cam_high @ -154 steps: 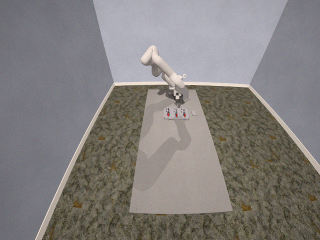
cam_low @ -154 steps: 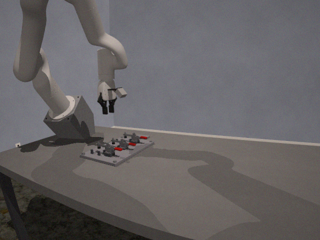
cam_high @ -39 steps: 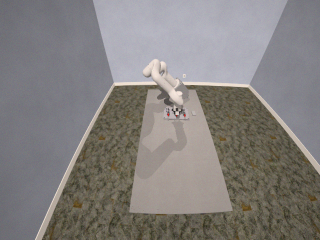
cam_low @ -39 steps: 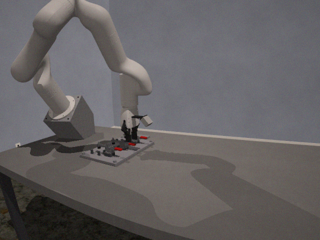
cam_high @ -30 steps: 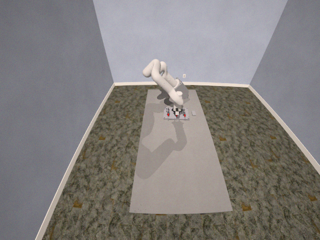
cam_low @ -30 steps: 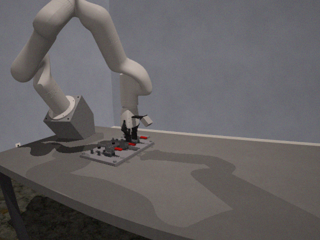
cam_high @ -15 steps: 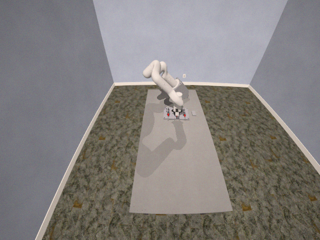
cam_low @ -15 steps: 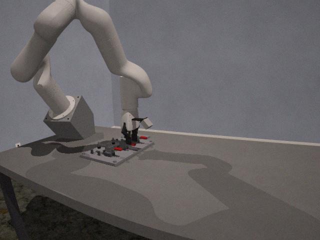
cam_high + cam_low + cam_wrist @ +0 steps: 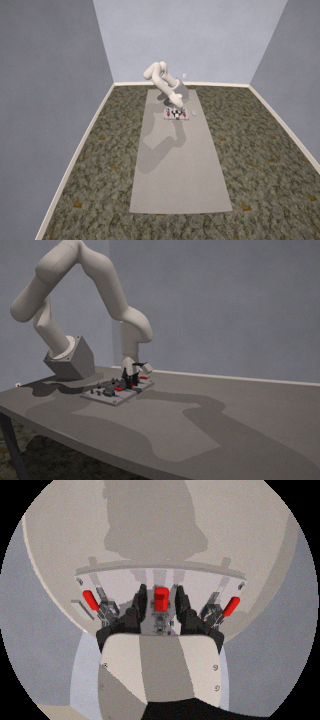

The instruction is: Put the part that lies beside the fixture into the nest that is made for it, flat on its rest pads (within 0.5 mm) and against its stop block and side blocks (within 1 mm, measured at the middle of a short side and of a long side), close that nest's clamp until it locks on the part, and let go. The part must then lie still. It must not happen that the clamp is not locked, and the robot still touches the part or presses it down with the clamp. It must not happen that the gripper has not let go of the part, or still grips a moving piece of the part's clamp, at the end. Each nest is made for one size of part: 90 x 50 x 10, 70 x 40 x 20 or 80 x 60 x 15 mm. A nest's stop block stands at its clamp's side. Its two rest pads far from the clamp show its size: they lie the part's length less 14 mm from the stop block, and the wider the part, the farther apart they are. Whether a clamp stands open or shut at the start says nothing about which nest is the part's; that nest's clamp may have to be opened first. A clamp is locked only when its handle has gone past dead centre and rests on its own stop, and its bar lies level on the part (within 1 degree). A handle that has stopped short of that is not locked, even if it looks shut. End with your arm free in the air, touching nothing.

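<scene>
Part, a light gray rect. block (image 9: 193,113) (image 9: 82,609), lies on the table (image 9: 180,180) (image 9: 155,441) (image 9: 225,530) just beside one short end of the fixture plate (image 9: 171,117) (image 9: 124,396) (image 9: 120,580), apart from it & out of any nest; hard to pick out in the exterior view. Going near to far in that view: table edge first, then the plate w/ three toggle clamps in a row. Nearest red handle (image 9: 168,114) (image 9: 118,389) (image 9: 231,606) belongs to the end clamp farthest from the part. Next comes the mid. red handle (image 9: 133,384) (image 9: 161,599), w/ the gripper (image 9: 177,113) (image 9: 131,386) (image 9: 161,592) down over it: black fingers approx. half apart, one either side of the handle, gap showing on both sides in the wrist view, so nothing clamped. Far red handle (image 9: 184,115) (image 9: 143,377) (image 9: 90,600) is at the end by the part. Handles point away from the robot base; can't tell from these views if any clamp is locked. Behind, the white arm (image 9: 165,87) (image 9: 103,286) arches up & back to its gray angled base block (image 9: 183,91) (image 9: 86,361) on the table. Farthest back: blue-gray wall (image 9: 180,38) (image 9: 219,304) w/ a pale skirting & a small white outlet (image 9: 184,75) (image 9: 18,385).

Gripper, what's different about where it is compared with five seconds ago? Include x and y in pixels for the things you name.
The gripper (image 9: 176,112) (image 9: 132,386) (image 9: 161,592) moved away from the base and down, its open fingers now astride the middle red handle (image 9: 133,384) (image 9: 161,600). Nothing appears gripped or released. The loose part (image 9: 193,113) (image 9: 81,609) stayed beside the fixture (image 9: 165,118) (image 9: 115,404) (image 9: 195,576).
</scene>
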Robot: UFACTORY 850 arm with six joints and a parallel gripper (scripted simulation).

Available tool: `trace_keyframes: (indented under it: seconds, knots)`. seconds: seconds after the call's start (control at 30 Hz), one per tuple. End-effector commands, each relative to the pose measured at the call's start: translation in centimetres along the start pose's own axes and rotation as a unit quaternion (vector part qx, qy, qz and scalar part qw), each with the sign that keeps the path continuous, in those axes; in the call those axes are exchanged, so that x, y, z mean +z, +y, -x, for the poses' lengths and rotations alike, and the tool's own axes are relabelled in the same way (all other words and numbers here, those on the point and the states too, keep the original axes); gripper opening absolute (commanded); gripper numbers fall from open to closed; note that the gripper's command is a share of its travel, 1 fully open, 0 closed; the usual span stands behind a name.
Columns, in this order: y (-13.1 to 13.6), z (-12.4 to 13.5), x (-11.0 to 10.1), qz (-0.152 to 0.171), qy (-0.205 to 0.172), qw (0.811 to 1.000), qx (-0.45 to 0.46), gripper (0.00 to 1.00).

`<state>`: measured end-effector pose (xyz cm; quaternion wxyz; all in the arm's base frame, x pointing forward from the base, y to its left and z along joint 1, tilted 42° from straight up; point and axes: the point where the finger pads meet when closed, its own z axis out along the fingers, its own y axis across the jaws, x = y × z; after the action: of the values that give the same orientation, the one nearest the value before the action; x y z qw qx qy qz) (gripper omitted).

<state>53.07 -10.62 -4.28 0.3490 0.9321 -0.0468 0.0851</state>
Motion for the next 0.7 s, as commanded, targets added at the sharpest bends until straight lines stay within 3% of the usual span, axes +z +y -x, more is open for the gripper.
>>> trace_keyframes:
  seconds: [0.0,0.37,0.4,0.67]
  knots:
    - [-0.02,-0.07,0.00,0.000,0.001,1.000,0.000,0.47]
    - [-0.02,-0.07,0.00,0.000,0.001,1.000,0.000,0.47]
    - [-0.02,-0.07,0.00,0.000,0.001,1.000,0.000,0.00]
    - [-0.02,-0.07,0.00,0.000,0.001,1.000,0.000,0.00]
